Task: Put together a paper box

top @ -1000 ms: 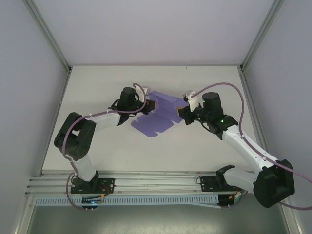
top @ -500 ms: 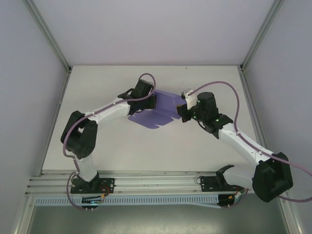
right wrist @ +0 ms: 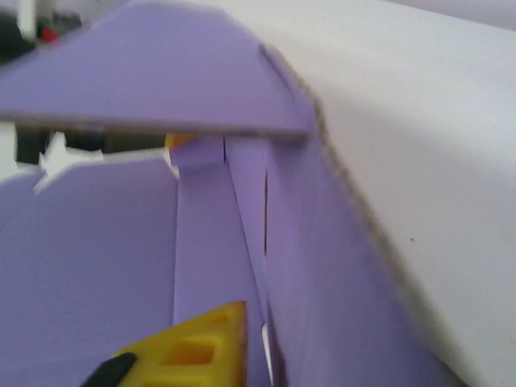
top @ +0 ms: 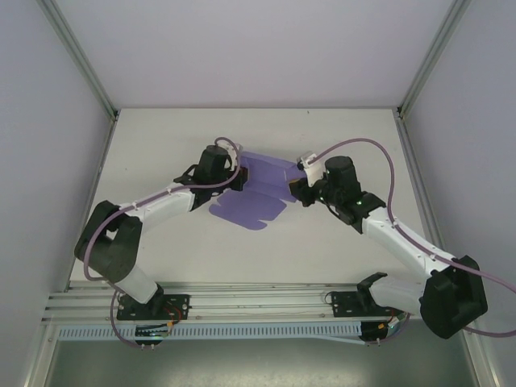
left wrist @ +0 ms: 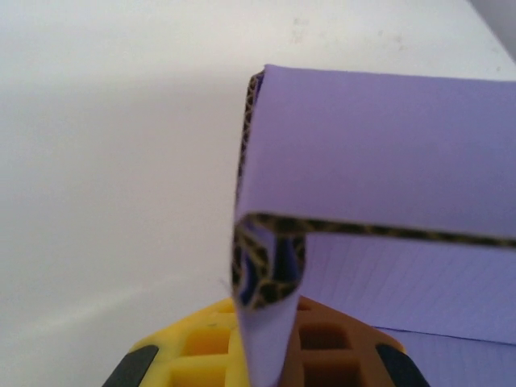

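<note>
- Pale walls and aluminium frame posts close in the white table you are working on, with both arm bases bolted at its near edge.
- Your task piece, the lavender-purple paper box, is a thin corrugated paperboard sheet with flaps and tabs. It is held over the middle of the table, between the two arms.
- Its near-left part is held up off the table with the scalloped tabs toward you. The far part is lifted and folded up between the two grippers.
- Your left gripper is at the left end of that raised part, pinched together on the sheet.
- From the left wrist, a purple flap curls down between the yellow and orange fingers of the left gripper. A folded panel with dark fluted edges stands above them.
- Your right gripper is at the right end of the raised part, against the board.
- From the right wrist, one yellow fingertip shows low in view, with purple panels and a slit crease around it.
- You cannot tell from these views whether the right jaws are apart or together.
</note>
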`<state>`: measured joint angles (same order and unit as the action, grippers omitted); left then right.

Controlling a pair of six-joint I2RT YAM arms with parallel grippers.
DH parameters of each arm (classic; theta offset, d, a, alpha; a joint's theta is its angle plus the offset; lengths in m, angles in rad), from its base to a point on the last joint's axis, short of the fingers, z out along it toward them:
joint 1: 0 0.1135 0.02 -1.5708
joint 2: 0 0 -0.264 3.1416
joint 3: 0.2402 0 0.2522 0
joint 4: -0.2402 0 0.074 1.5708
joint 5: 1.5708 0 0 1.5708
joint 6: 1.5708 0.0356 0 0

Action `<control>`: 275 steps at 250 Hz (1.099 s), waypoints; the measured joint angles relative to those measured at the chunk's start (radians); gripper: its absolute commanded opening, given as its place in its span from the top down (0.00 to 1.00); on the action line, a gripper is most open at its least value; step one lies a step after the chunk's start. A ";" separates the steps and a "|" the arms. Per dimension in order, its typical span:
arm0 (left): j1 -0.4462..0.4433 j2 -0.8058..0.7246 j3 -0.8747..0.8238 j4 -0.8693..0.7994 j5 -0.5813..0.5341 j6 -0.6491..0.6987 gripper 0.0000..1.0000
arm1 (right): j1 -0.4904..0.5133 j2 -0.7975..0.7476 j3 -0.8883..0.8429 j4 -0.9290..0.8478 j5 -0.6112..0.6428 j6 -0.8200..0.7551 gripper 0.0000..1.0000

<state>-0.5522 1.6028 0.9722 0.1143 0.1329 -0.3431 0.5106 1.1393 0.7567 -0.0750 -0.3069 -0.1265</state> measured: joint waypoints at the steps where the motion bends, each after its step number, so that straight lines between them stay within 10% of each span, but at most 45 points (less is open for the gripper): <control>1: 0.001 0.000 0.000 0.002 -0.001 0.002 1.00 | 0.000 -0.001 0.000 0.000 0.001 -0.003 0.58; 80: 0.012 -0.100 -0.110 0.138 0.014 0.101 1.00 | 0.000 -0.168 -0.003 -0.066 0.023 0.000 0.11; 146: 0.012 -0.104 -0.156 0.155 0.016 0.114 1.00 | 0.000 -0.275 0.047 -0.099 0.159 0.006 0.07; 275: 0.014 -0.104 -0.163 0.142 -0.001 0.087 1.00 | 0.029 0.029 0.158 -0.132 0.239 0.005 0.06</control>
<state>-0.5377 1.4986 0.8093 0.2558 0.1322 -0.2565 0.5400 1.1687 0.9146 -0.2066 -0.0681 -0.1211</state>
